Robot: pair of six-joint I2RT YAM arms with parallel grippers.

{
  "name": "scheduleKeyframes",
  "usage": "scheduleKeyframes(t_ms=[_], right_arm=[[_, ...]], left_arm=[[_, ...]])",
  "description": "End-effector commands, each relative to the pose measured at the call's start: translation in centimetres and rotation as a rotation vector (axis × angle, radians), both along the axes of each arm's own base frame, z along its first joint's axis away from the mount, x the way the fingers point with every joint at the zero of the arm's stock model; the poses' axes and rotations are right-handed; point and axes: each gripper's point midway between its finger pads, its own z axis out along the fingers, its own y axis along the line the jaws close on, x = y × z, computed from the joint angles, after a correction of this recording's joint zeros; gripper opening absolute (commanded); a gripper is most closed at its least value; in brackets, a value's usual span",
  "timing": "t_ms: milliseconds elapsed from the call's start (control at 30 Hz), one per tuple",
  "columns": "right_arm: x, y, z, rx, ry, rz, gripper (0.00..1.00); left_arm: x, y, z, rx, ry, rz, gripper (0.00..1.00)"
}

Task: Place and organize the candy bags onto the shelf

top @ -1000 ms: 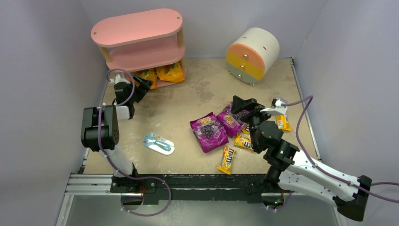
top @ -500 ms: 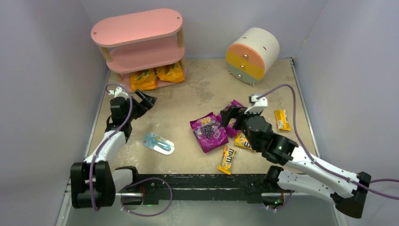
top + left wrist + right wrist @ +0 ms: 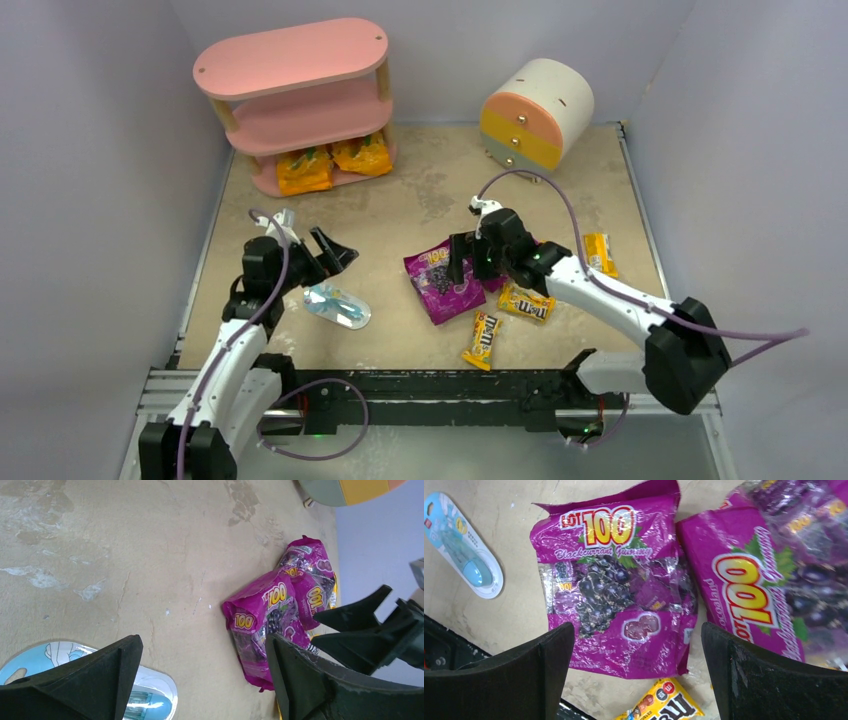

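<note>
- My right gripper hangs with jaws apart straight over the nearer purple bag, which lies flat on the table beside its twin; I judge it lined up to pinch that one
- Left gripper is spread and empty, near the blue packet
- Two orange bags sit on the bottom tier of the shelf; the M&M's packs lie loose by the purple pair, awaiting their turn

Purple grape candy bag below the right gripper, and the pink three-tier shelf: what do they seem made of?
The purple grape-picture candy bag looks like thin glossy plastic film: crinkles and bright glare streaks. The pink three-tier oval shelf looks like matte painted board, probably wood, on pale wood-coloured posts.
</note>
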Motion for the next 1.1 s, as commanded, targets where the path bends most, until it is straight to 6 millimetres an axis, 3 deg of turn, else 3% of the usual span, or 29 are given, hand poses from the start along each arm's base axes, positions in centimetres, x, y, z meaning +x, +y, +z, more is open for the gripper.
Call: scheduleKeyframes(t_ms=[0,200,400,600,867,967,1067], right_arm=[[0.2,2.5,1.0,0.065,0.026,0.13,0.97],[1.2,1.5,-2.1,-0.01,0.065,0.063,0.97],[2.6,-0.3,-3.2,-0.095,0.006,-0.01,0.98],[3.1,0.7,-4.1,-0.069,0.007,0.014,0.98],[4.4,4.5,-5.4,0.01,0.001,0.169,0.97],[3.5,5.2,-6.5,0.028,0.047,0.228,0.89],[2.3,5.5,-6.6,0.075,0.065,0.259,0.75]], left_arm=[[-0.6,-0.6,0.7,0.0,-0.033,-0.05,0.99],[-0.7,-0.9,-0.1,-0.003,-0.011,-0.068,0.99],[-0.3,-0.8,-0.4,0.0,-0.008,-0.056,0.99],[-0.4,-1.4,-1.1,-0.021,0.001,-0.081,0.99],[0.0,-2.1,-0.3,-0.032,-0.044,-0.128,1.0],[-0.1,-2.3,-0.8,-0.037,-0.039,-0.135,1.0],[-0.4,-2.6,-1.0,-0.05,-0.029,-0.15,1.0]])
